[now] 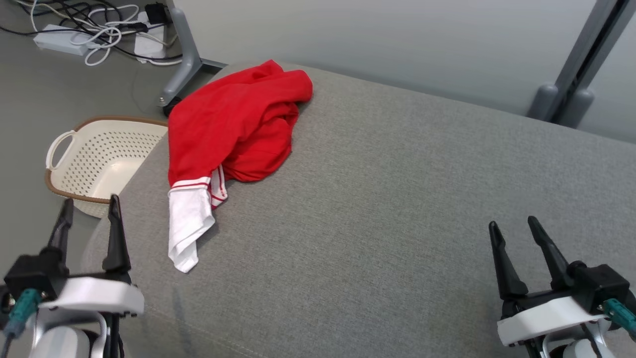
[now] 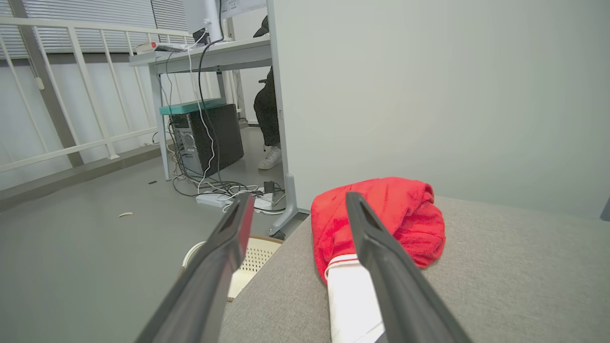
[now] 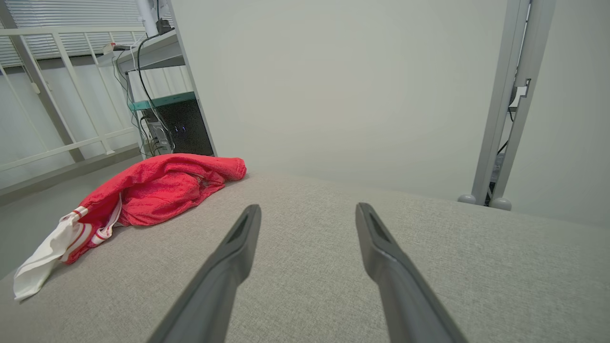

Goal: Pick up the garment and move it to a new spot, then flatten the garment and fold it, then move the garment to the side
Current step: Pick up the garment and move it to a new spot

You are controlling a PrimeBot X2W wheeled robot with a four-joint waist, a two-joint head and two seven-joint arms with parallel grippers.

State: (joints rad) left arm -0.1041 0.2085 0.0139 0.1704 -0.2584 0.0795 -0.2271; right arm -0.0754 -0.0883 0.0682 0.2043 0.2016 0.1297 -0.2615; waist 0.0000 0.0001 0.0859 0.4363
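— Where's the garment (image 1: pixel 233 124) lying?

— Bunched up at the far left corner of the grey cushion (image 1: pixel 397 209). It is mostly red, crumpled in loose folds, and its white end (image 1: pixel 186 228), edged with red stripes, trails toward the near side along the cushion's left edge.

— And the left gripper (image 1: pixel 91 200)?

— It hovers at the near left edge of the cushion, its two dark fingers spread apart with nothing between them. In the head view it sits just to the left of the white end, near it but not touching. In the left wrist view one finger crosses in front of that white cloth, though that is only overlap.

— The right one?

— The right gripper (image 1: pixel 513 222) is over the near right part of the cushion, its fingers also parted and holding nothing, well apart from the garment, with bare grey fabric beneath it.

— Anything beside the cushion?

— A cream perforated basket (image 1: pixel 124 139) with a brown rim stands on the floor (image 1: pixel 44 94) just off the left edge, level with the garment. Past the far left corner there are a grey desk leg (image 1: pixel 185 59) and a tangle of cables (image 1: pixel 99 30) round a white power strip (image 1: pixel 59 42).
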